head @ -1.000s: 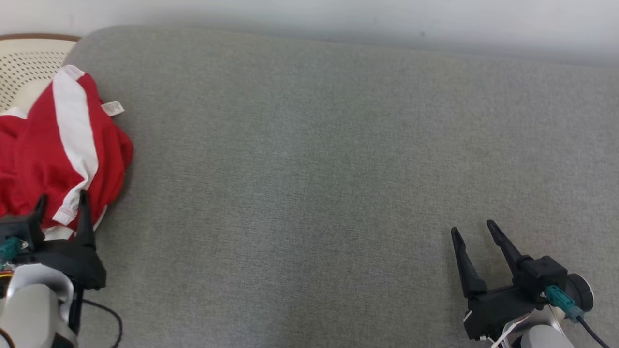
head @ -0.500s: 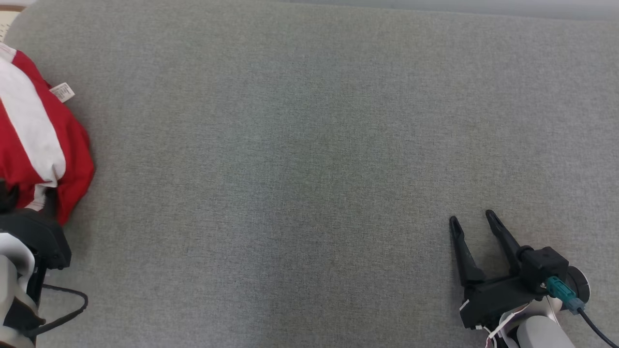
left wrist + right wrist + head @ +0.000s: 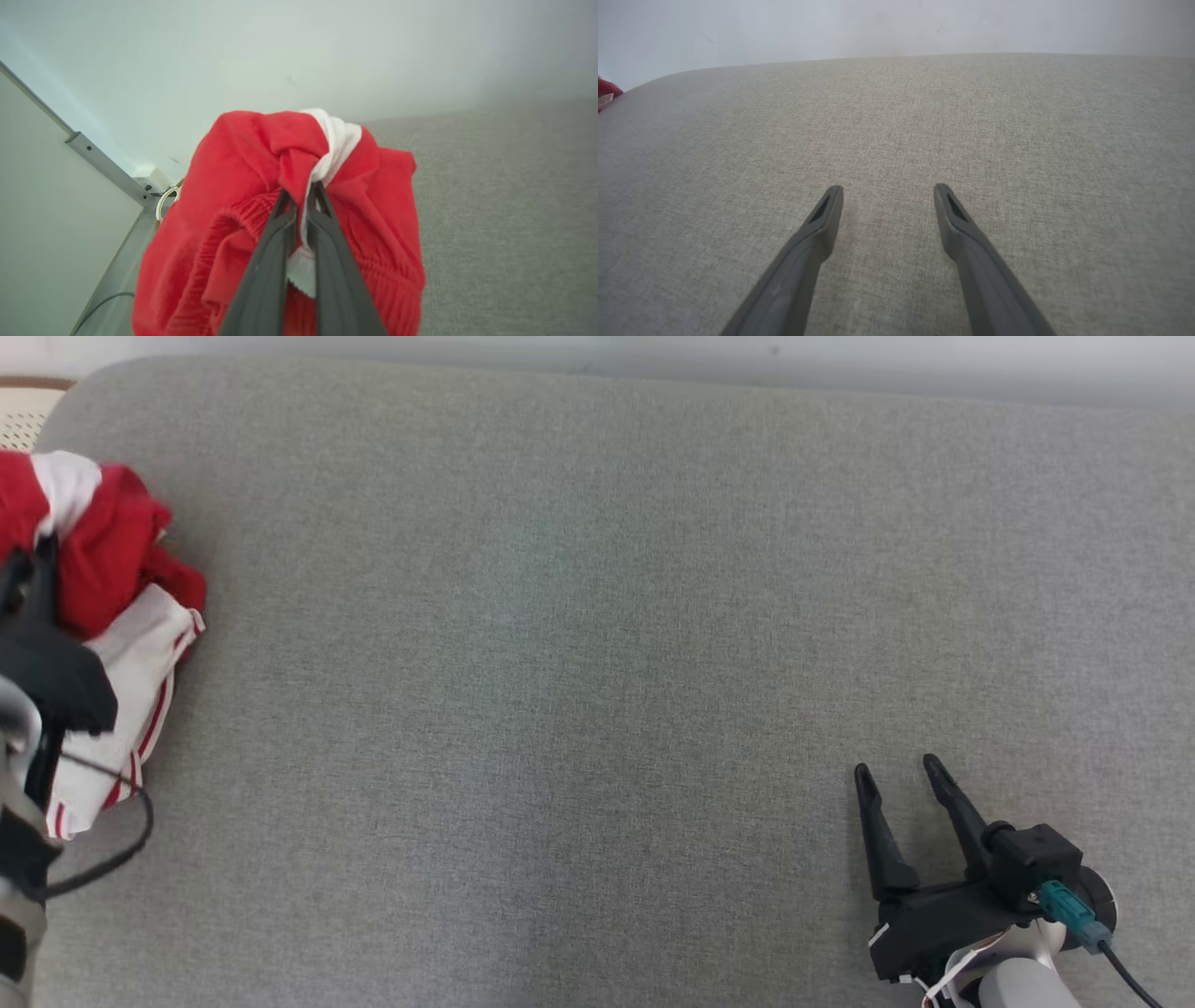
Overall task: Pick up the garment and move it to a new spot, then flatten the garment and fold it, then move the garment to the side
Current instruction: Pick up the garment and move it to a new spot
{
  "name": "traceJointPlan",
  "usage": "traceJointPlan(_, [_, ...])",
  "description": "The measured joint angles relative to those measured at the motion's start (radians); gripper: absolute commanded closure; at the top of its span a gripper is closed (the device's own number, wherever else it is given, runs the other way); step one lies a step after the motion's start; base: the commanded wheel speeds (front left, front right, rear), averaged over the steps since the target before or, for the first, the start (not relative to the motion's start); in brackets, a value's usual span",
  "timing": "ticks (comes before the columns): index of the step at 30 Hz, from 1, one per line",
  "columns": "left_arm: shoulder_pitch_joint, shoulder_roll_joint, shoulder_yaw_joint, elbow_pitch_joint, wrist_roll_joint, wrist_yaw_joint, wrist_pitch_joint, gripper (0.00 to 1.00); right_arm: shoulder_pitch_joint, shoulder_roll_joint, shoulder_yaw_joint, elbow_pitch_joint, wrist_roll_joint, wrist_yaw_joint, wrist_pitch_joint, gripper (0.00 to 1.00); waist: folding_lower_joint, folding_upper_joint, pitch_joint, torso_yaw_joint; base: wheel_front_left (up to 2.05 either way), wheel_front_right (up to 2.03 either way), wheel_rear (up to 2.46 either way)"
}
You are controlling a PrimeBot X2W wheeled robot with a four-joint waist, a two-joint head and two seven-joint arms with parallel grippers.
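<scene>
The garment [image 3: 103, 569] is red with white stripes, bunched at the far left of the grey cushion [image 3: 597, 663]. In the left wrist view the garment [image 3: 373, 186] hangs in a crumpled bundle around the left gripper [image 3: 301, 193], whose two dark fingers are shut on a fold of red and white cloth. The left gripper's black body [image 3: 42, 653] shows at the left edge of the head view, its fingertips buried in the cloth. My right gripper [image 3: 896, 775] rests open low at the right, apart from the garment, nothing between its fingers [image 3: 829, 210].
A perforated cream basket stands at the far left behind the cushion. A pale wall [image 3: 653, 350] runs along the cushion's far edge. A black cable [image 3: 103, 859] loops from the left arm.
The left gripper went from open beside the garment to shut on it and has drawn the cloth up into a bundle. The head camera shifted. The right gripper stays open in place.
</scene>
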Motion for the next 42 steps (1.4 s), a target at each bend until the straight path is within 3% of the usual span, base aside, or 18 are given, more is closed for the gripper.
traceJointPlan(11, [-0.076,-0.023,-0.122,-0.235,-0.017,-0.009,-0.005,1.0,0.017,0.035,0.005,0.013,0.018,0.0,0.0,0.0,-0.0001,0.0,-0.064,-0.017,0.0,0.0,0.0])
traceJointPlan(19, [-0.077,-0.062,-0.297,-0.387,-0.147,-0.009,-0.006,1.0,0.025,0.063,-0.004,0.022,0.034,0.0,0.0,0.0,-0.0001,-0.0001,-0.103,-0.061,0.0,0.0,0.0])
traceJointPlan(25, [-0.031,-0.095,-0.393,-0.421,-0.244,-0.009,-0.006,1.0,0.039,0.08,-0.007,0.024,0.037,0.0,0.0,0.0,-0.0002,-0.0001,-0.132,-0.11,0.0,0.0,0.0])
traceJointPlan(36, [0.082,-0.239,-0.458,-0.483,-0.325,-0.009,-0.006,1.0,0.059,0.091,0.004,0.024,0.037,0.0,0.0,0.0,-0.0002,-0.0001,-0.161,-0.222,0.0,0.0,0.0])
traceJointPlan(42, [0.176,-0.277,-0.511,-0.507,-0.328,-0.009,-0.006,1.0,0.059,0.086,0.004,0.021,0.037,0.0,0.0,0.0,-0.0003,-0.0001,-0.162,-0.275,0.0,0.0,0.0])
